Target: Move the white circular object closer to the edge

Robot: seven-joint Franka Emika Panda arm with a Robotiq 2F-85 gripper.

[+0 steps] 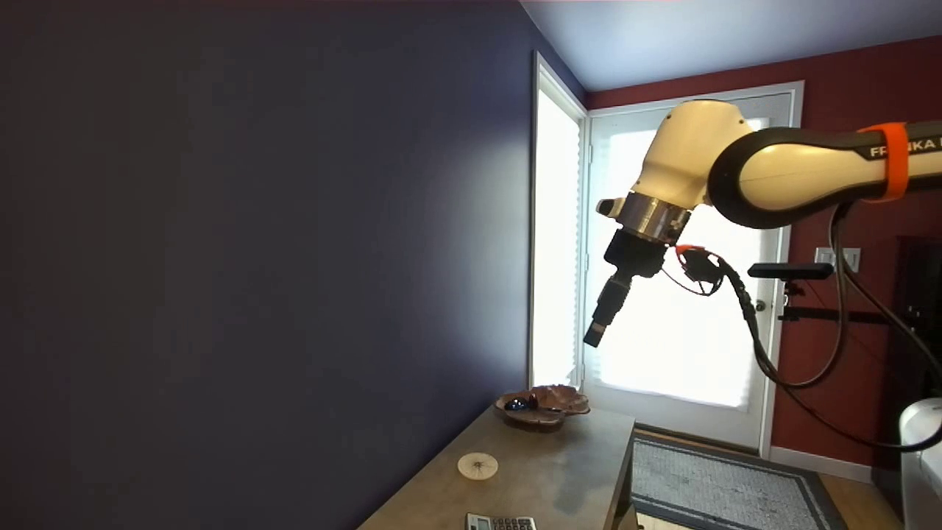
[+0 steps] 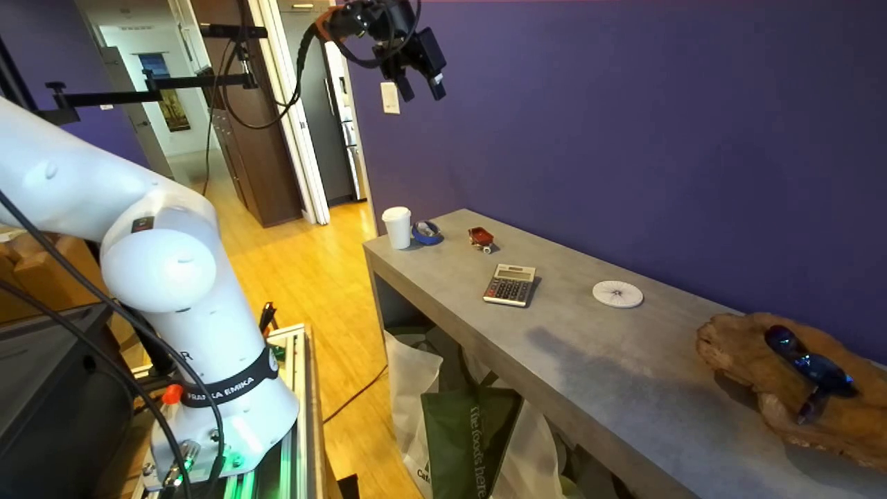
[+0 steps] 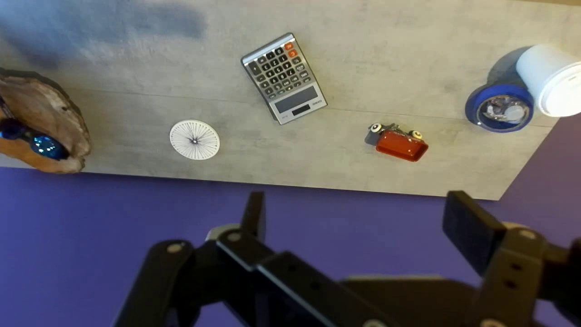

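Note:
The white circular object, a flat disc with dark lines running out from a dark centre spot, lies on the grey tabletop. It shows in both exterior views (image 1: pixel 477 466) (image 2: pixel 617 294) and in the wrist view (image 3: pixel 194 140). It lies nearer the purple wall than the front edge of the tabletop (image 2: pixel 443 274). My gripper is high above the tabletop and apart from the disc, in both exterior views (image 1: pixel 594 337) (image 2: pixel 423 94). In the wrist view the gripper (image 3: pixel 356 197) is open, with its fingers wide apart and nothing between them.
A calculator (image 3: pixel 285 78), a red toy wagon (image 3: pixel 399 144), a blue ring-shaped object (image 3: pixel 501 108) and a white cup (image 3: pixel 551 79) stand to one side of the disc. A brown wooden bowl (image 2: pixel 734 339) with sunglasses (image 2: pixel 811 364) is on its other side. The purple wall (image 2: pixel 624 138) runs along the back edge.

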